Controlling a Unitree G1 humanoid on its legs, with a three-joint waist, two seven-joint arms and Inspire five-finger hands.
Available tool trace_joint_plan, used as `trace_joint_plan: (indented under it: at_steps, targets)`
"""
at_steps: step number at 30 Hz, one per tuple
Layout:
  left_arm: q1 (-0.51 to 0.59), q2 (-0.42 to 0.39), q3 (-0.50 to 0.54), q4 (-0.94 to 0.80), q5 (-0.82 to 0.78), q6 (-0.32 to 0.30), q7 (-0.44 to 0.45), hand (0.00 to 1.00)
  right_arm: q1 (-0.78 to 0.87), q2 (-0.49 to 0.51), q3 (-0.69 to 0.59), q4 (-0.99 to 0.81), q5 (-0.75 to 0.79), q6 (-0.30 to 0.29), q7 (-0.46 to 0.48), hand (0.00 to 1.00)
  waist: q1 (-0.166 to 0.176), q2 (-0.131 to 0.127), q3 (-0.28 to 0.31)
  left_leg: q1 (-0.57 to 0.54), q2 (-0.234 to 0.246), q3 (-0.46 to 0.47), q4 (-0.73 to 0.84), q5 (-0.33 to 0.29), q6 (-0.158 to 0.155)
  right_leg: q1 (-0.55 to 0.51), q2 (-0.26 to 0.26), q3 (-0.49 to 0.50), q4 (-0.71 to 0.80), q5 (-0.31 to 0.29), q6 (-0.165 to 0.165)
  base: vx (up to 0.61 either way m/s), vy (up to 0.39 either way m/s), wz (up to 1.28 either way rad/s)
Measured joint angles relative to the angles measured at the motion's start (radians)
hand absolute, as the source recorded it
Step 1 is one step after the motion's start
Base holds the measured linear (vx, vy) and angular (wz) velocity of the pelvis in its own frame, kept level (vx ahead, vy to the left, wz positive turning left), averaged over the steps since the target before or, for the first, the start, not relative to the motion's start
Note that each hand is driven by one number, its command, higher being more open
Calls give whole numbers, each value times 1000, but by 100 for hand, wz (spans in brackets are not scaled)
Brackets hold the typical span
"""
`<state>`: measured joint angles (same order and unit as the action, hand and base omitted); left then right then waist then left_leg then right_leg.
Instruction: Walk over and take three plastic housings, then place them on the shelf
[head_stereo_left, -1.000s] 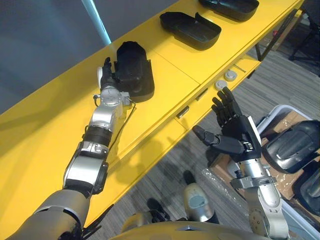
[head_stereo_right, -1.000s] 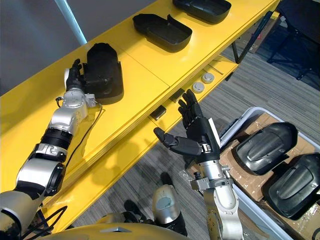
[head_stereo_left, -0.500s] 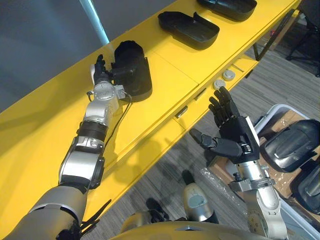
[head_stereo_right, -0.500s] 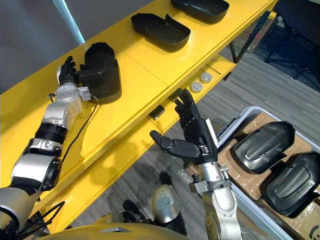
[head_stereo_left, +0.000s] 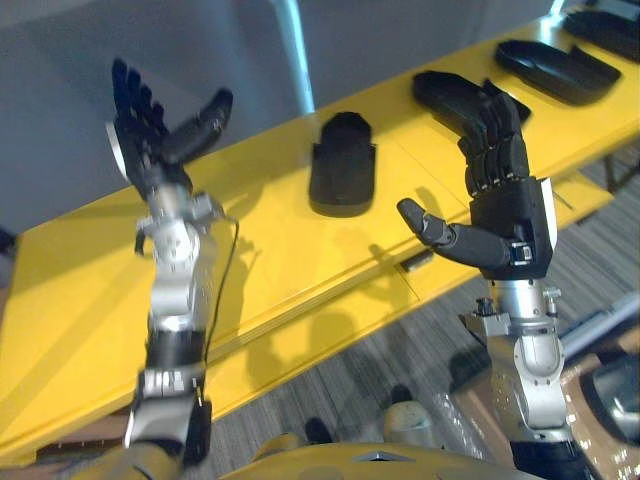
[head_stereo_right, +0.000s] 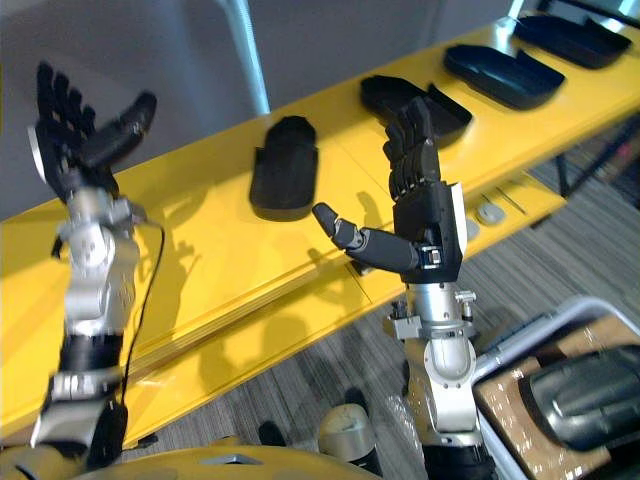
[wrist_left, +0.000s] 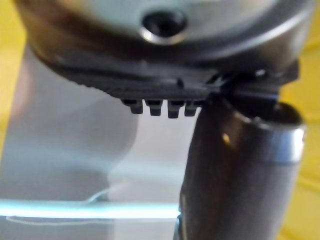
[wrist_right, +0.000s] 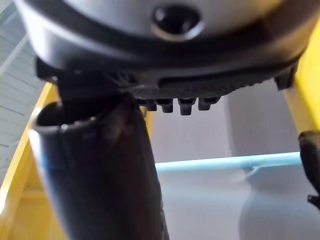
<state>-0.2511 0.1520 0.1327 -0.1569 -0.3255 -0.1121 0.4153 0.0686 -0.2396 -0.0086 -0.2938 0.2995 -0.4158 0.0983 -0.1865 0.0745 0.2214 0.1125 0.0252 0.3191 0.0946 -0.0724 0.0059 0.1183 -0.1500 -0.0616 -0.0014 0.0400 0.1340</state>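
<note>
**Both hands empty, housings on shelf**

My left hand (head_stereo_left: 148, 140) is up over the yellow shelf (head_stereo_left: 280, 250), fingers straight and spread, holding nothing. My right hand (head_stereo_left: 508, 210) is up too, fingers straight, thumb out, empty. The nearest housing (head_stereo_left: 342, 165) lies on the shelf between the hands, touching neither. A second housing (head_stereo_left: 445, 92) and a third housing (head_stereo_left: 560, 68) sit further right. A binned housing (head_stereo_right: 585, 400) lies in the grey bin (head_stereo_right: 545, 335) on the floor.

a workshop: long yellow shelf (head_stereo_left: 300, 250) lined with black plastic housings (head_stereo_left: 342, 175).
</note>
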Motion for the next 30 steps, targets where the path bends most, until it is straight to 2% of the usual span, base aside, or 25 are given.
trace_joint_plan:
  at_steps: [1, 3, 4, 6, 9, 13, 16, 19, 23, 25, 30]
  targets:
    - [24, -10, -1, -19, 0, -2, -4, 100, -8, 0, 1, 9, 0, 5, 0, 100, 6, -3, -2, 0, -1, -5, -1, 1, 0, 4, -1, -6, -3, 0, 0, -4, -19, 47]
    - [188, -53, -30, -126, 2, -17, -27, 100, -68, 1, 9, 79, -2, 74, -6, 100, 57, -29, -18, -4, -10, -52, -13, 15, 0, 24, -7, -53, -10, -3, -4, -23, -20, 55]
    - [218, -56, -38, -144, 7, -19, -33, 100, -81, 1, 12, 100, -2, 93, -9, 100, 70, -36, -23, -8, -13, -65, -15, 19, 0, 27, -9, -67, -10, -4, -5, -47, -14, 64]
    - [300, -58, -57, -205, 22, -21, -83, 100, -130, 2, 33, 170, -3, 166, -23, 100, 121, -52, -38, -31, -25, -106, -16, 31, 1, 30, -19, -113, -11, -4, -5, -43, 4, 60]
    - [361, -58, -59, -236, 22, -45, -188, 100, -205, 4, 88, 235, -3, 229, -44, 100, 164, -53, -43, -35, -45, -147, -30, 51, 9, 41, -35, -158, -7, -4, -5, -30, 37, 48]
    - [382, -57, -80, -245, 20, -64, -306, 100, -299, 32, 123, 305, -2, 257, -73, 100, 200, -59, -46, -39, -58, -170, -40, 64, 15, 41, -48, -185, 10, -10, -13, -36, 41, 21]
    - [383, -57, -110, -245, 14, -64, -379, 100, -336, 76, 139, 341, -14, 258, -133, 100, 209, -75, -56, -38, -70, -187, -67, 85, 19, 37, -58, -207, 20, -24, -24, -30, 30, 19]
    - [386, -56, -131, -245, -18, -64, -414, 100, -353, 124, 157, 388, -20, 257, -209, 100, 212, -92, -66, -39, -71, -188, -83, 98, 21, 26, -59, -208, 25, -25, -26, -3, 12, 4]
    - [388, -56, -146, -243, -27, -64, -429, 100, -353, 140, 164, 415, -21, 273, -303, 100, 211, -95, -67, -37, -71, -190, -89, 102, 21, 23, -59, -208, 34, -22, -22, 0, 0, 0]
    - [400, -55, -161, -243, -58, -66, -442, 100, -352, 152, 166, 420, -22, 302, -345, 100, 208, -94, -67, -32, -71, -188, -100, 107, 21, 21, -58, -206, 34, -22, -23, 0, 0, 0]
    - [418, -53, -216, -208, -74, -68, -453, 100, -320, 170, 180, 469, -58, 358, -394, 100, 208, -95, -68, -14, -70, -174, -121, 113, 20, 20, -57, -191, 34, -23, -23, 12, 14, -11]
